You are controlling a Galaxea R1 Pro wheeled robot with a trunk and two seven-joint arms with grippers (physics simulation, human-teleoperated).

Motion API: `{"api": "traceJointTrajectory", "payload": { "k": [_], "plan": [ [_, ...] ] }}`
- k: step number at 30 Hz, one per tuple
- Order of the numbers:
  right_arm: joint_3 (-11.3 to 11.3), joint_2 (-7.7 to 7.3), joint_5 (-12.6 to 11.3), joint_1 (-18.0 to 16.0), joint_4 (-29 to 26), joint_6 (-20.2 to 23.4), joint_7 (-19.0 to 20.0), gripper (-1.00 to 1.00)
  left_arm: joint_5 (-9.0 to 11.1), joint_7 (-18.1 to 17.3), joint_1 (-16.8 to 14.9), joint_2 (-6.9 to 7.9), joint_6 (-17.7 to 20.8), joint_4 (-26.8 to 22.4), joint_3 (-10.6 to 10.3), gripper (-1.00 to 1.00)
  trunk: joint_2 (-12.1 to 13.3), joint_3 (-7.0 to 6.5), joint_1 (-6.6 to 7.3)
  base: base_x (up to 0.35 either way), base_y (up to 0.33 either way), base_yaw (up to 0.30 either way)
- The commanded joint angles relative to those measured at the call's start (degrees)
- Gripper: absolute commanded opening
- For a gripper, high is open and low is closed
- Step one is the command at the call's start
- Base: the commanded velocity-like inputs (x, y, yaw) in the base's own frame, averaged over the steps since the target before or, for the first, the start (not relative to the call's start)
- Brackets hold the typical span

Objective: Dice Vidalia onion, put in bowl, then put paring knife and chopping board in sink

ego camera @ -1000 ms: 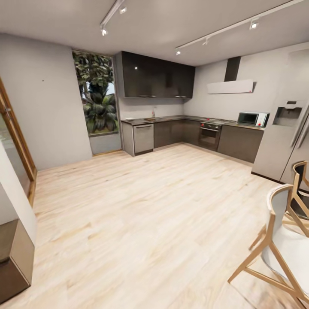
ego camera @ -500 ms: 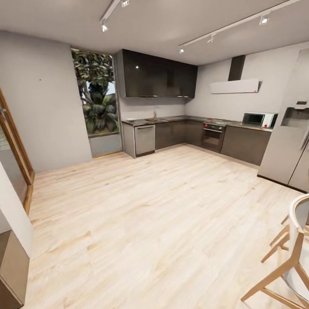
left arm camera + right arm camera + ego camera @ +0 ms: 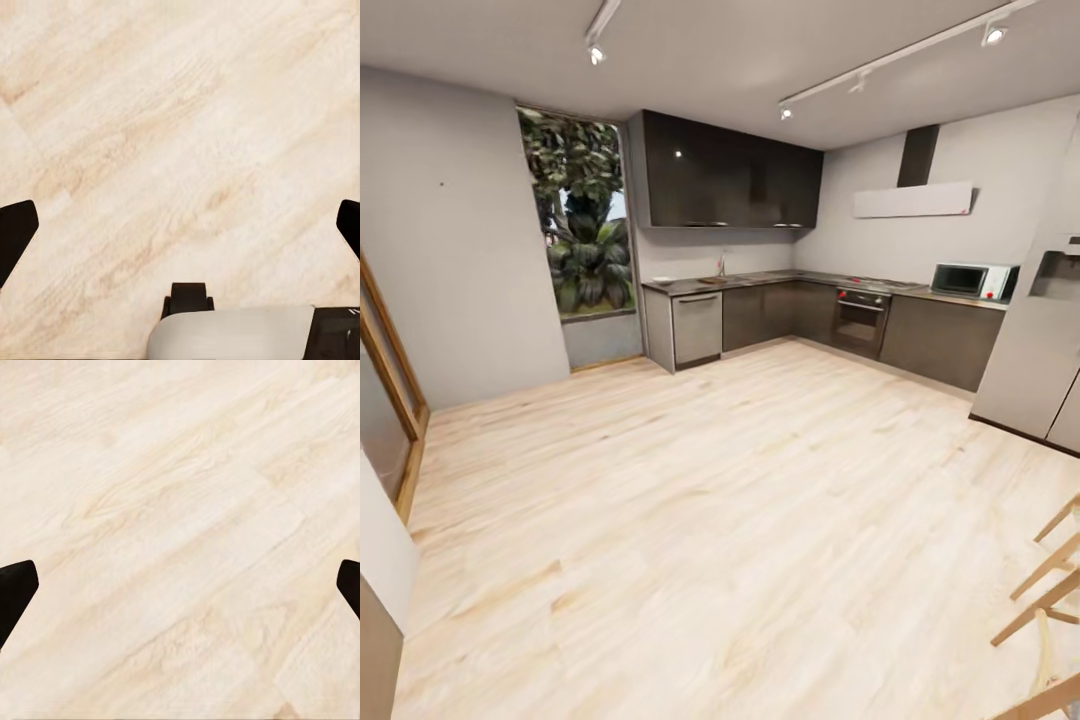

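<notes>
Head view looks across a broad light wood floor (image 3: pixel 690 540) to the kitchen (image 3: pixel 760 300), which lines the far corner well away from the camera. Dark glossy wall cabinets (image 3: pixel 725 170) hang above the surface (image 3: pixel 780 278), a grey run that bends round the corner toward an oven (image 3: pixel 860 318) and a microwave (image 3: pixel 965 280). At the sink (image 3: pixel 715 277) only a thin tap can be made out; the basin and anything in it are too small and distant to read, and a pale speck on the surface near its left end cannot be identified. A tall window (image 3: pixel 575 215) filled with palm foliage stands left of the cabinets. A pale fridge (image 3: pixel 1040 350) is cut off by the right edge, and wooden chair legs (image 3: pixel 1050 590) are cropped at the lower right corner. A wood-framed door (image 3: pixel 385 385) is sliced by the left edge.

Left wrist view looks straight down at floorboards, with the left hand (image 3: pixel 180 229) spread wide, its dark fingertips (image 3: pixel 15 229) barely entering at opposite edges and nothing between them. A pale rounded part of the robot (image 3: pixel 232 334) with a black fitting sits below.

Right wrist view shows the right hand (image 3: pixel 180 589) equally wide and empty above bare boards, its fingertips (image 3: pixel 15 589) clipped by the frame edges.
</notes>
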State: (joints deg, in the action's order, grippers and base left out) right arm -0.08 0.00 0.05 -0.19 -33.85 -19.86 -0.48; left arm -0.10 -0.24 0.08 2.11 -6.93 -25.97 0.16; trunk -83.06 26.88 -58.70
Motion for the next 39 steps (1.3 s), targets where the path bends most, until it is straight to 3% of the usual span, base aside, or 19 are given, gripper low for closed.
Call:
{"api": "traceJointTrajectory", "payload": {
  "k": [1,39],
  "plan": [
    [0.0,0.0,0.0,0.0,0.0,-0.1,0.0,1.0,0.0,0.0,0.0,0.0,-0.1,0.0,0.0,1.0,0.0,0.05,-0.03,0.298,0.0,0.0],
    [0.0,0.0,-0.1,-0.1,0.0,-0.2,0.0,1.0,0.0,0.0,0.0,0.0,-0.1,0.2,0.0,1.0,0.0,0.05,-0.03,0.298,0.049,0.0]
  ]
}}
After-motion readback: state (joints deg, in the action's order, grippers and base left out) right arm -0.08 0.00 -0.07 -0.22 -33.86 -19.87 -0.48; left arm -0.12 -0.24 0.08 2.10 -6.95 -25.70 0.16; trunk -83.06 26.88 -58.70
